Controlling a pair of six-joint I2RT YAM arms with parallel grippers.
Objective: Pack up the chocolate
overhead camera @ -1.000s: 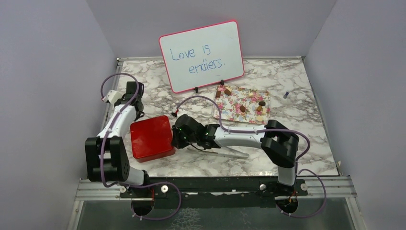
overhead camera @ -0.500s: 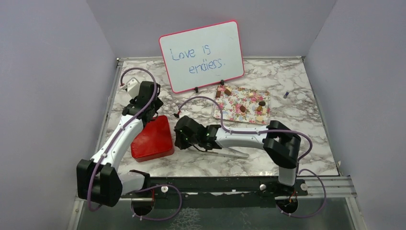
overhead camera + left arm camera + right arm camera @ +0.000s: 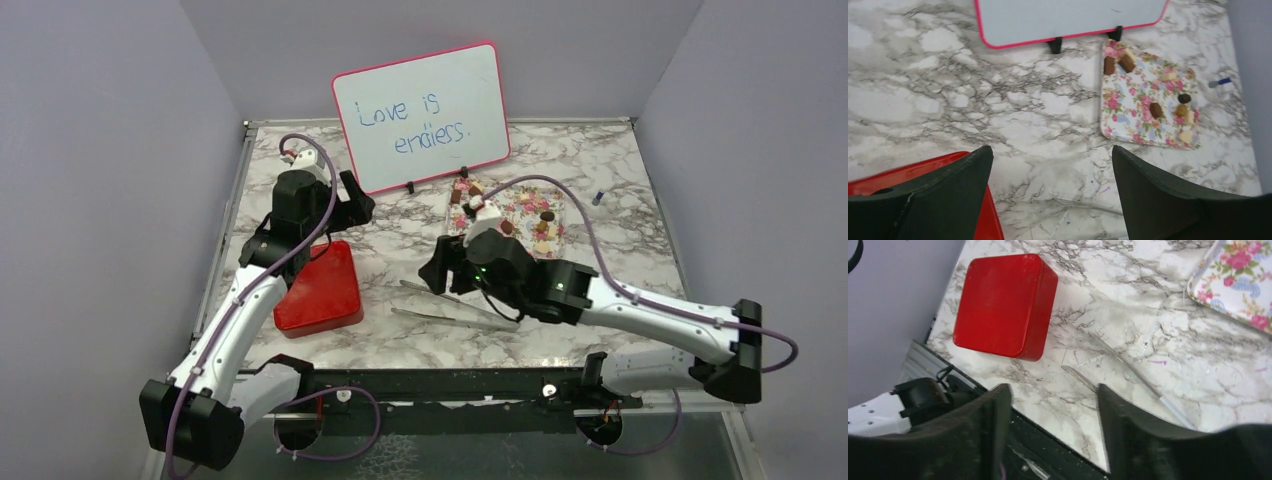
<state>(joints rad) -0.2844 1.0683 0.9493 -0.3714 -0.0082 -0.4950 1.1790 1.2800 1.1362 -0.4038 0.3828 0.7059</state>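
Observation:
Several chocolate pieces (image 3: 507,227) lie on a flower-patterned tray (image 3: 522,203) at the back right; in the left wrist view the chocolate (image 3: 1156,110) is dark brown, lighter brown and cream on the tray (image 3: 1133,117). A glossy red box (image 3: 318,288) sits shut at the left, and from the right wrist the box (image 3: 1003,305) shows its lid on. My left gripper (image 3: 358,205) hangs open above the table behind the box, with nothing between its fingers (image 3: 1050,148). My right gripper (image 3: 436,268) is open and holds nothing (image 3: 1053,387), right of the box.
Metal tongs (image 3: 460,310) lie on the marble just below my right gripper, also seen as tongs (image 3: 1128,370). A pink-framed whiteboard (image 3: 420,115) stands at the back. A small blue-tipped item (image 3: 598,197) lies right of the tray. Grey walls close in both sides.
Both grippers went from shut to open. My left arm rose from the box's left side and swung back and right. My right gripper drew away from the box to the right.

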